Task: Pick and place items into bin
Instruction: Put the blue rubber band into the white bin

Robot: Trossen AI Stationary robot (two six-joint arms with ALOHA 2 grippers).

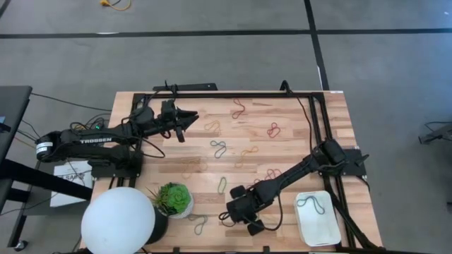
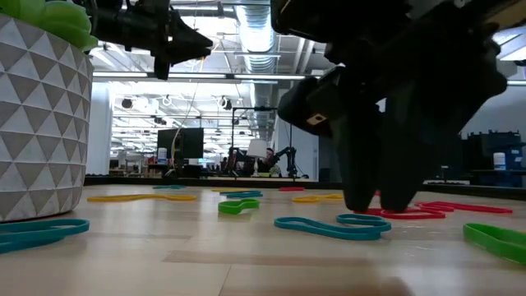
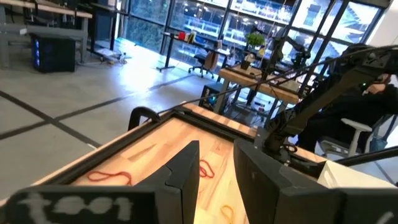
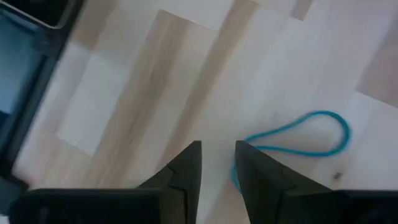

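Fingertips (image 4: 193, 163) of the right gripper (image 4: 216, 163) sat nearly closed, holding nothing, down on the wooden table (image 1: 282, 113) by a thin teal rubber-band loop (image 4: 298, 138), at nine o'clock of the shallow white rectangular plastic bin (image 1: 318, 219). Other coloured bands (image 1: 219, 148) lay scattered mid-table. The left gripper (image 1: 185, 123), narrowly parted and empty, hovered at eleven o'clock of the table.

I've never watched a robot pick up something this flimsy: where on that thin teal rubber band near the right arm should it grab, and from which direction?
Probably from straight above, pinching across the narrow part of the thin teal rubber-band loop. It lies flat on the wooden table, so nothing sticks up to grip sideways. The right gripper hangs over its near end, jaws slightly parted; both strands run close together there, an easier pinch than the wide rounded end.
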